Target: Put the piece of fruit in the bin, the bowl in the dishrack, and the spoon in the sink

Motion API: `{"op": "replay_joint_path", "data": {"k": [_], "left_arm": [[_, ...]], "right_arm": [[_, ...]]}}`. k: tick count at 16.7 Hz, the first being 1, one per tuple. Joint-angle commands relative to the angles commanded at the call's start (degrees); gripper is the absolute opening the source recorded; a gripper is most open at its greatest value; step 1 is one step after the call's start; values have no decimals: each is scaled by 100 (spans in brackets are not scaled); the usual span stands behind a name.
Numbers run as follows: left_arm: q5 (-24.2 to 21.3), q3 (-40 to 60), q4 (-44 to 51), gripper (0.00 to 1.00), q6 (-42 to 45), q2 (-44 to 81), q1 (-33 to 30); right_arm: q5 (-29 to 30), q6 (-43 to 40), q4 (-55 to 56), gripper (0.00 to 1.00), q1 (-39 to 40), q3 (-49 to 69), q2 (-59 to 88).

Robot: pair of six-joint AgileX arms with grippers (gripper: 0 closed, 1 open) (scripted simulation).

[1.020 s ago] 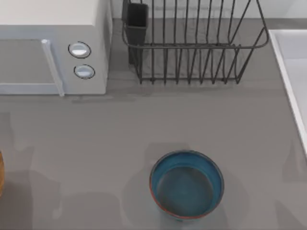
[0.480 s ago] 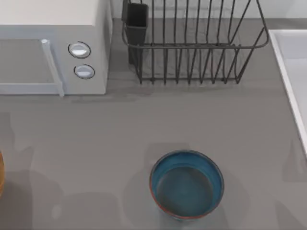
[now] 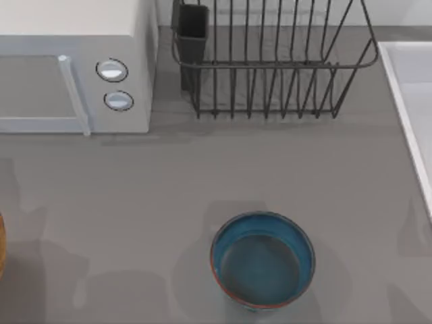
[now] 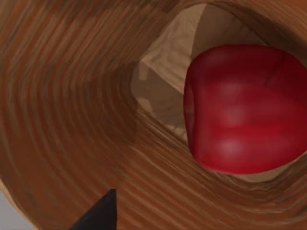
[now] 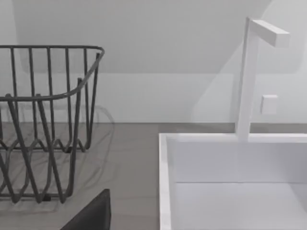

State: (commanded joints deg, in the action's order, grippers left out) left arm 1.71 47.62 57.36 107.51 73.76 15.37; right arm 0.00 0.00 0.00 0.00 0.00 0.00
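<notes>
Fruit (image 4: pixel 244 110) lies inside wooden bin (image 4: pixel 72 96), round, no clear long axis; left claw state unclear

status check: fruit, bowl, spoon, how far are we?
Fruit: the red fruit lies inside a brown ribbed bin in the left wrist view, so that step looks done. Bowl: the blue bowl sits on the counter, the dishrack holds nothing. Nothing is visibly in hand. Bowl and spoon steps remain; sink holds nothing.

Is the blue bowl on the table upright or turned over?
Upright: the bowl shows its open blue inside to the top view, with the rim all around, standing on the table.
</notes>
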Motion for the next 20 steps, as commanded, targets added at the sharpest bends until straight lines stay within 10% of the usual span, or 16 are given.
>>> {"op": "replay_joint_path", "data": {"k": [11,20], "left_arm": [[-346,-1436,-1224,100,-2106,-1597,-591],[-202,-3030,-3271,100,-7125,-4437,-1140]], "right_arm": [[0,0,0,100,0,0,0],[0,0,0,100,0,0,0]]}}
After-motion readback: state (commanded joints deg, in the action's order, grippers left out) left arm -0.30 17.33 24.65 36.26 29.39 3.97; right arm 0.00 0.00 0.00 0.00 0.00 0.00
